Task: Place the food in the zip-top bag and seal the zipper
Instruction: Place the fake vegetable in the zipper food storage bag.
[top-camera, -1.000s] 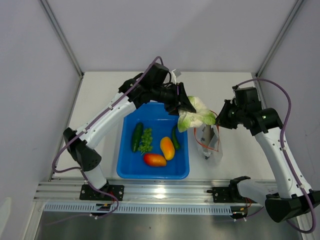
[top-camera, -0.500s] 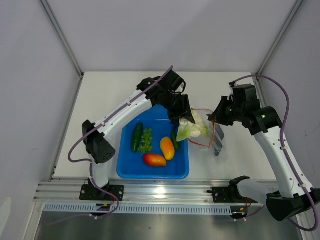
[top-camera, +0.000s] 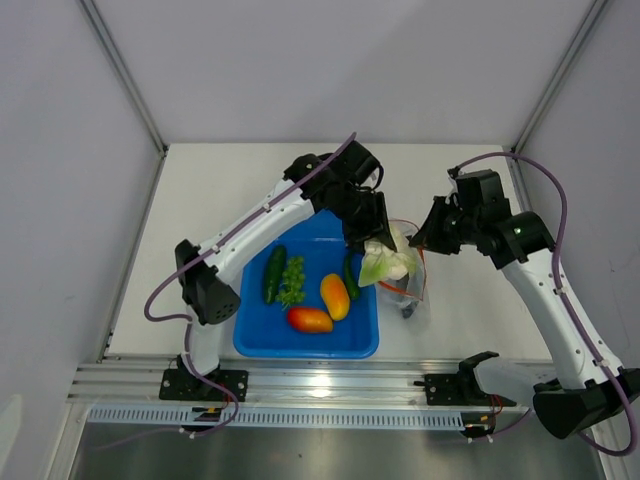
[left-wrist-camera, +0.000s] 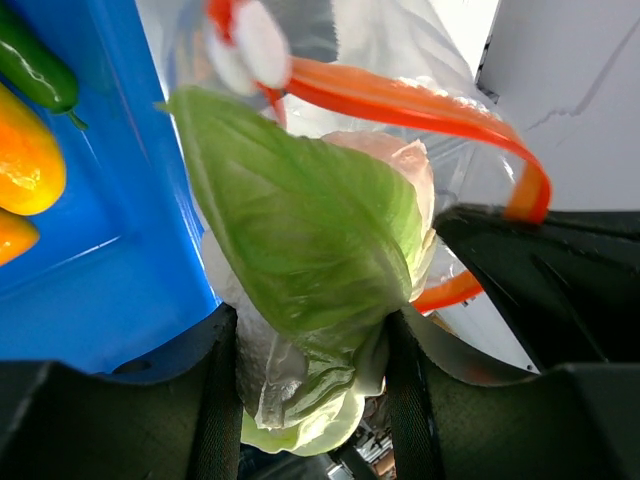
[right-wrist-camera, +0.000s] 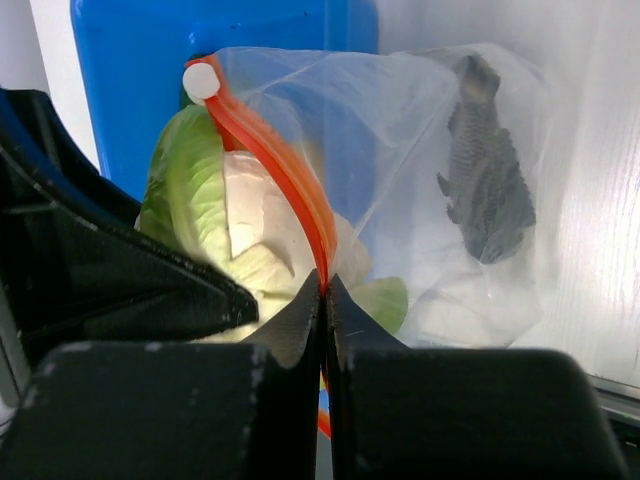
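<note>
Left gripper (left-wrist-camera: 315, 400): clamps white-green toy cauliflower (left-wrist-camera: 300, 230) between both fingers, jaws about half spread around it. Holds it at the mouth of the small clear plastic zip-top bag (right-wrist-camera: 420, 150), green leaf pressed into the loop of the thin orange-red zipper strip (left-wrist-camera: 420, 105); cannot tell how far inside. Right gripper (right-wrist-camera: 322, 300): pinches fully closed on the zipper strip at the far side of the mouth, bag hanging below it. Zipper unsealed, bowed into an open loop. Inside the bag, low down, visible through the plastic: grey toy fish (right-wrist-camera: 485, 170). Bag just beside the right wall of the blue rectangular plastic tray (top-camera: 300, 345) on the white table (top-camera: 200, 220). In the tray, apart from both grippers: dark green cucumber (top-camera: 274, 273), bunch of green grapes beside it, orange-yellow fruit (top-camera: 334, 296), red-orange fruit (top-camera: 309, 319), small dark green pepper (top-camera: 350, 275) near the right wall.
</note>
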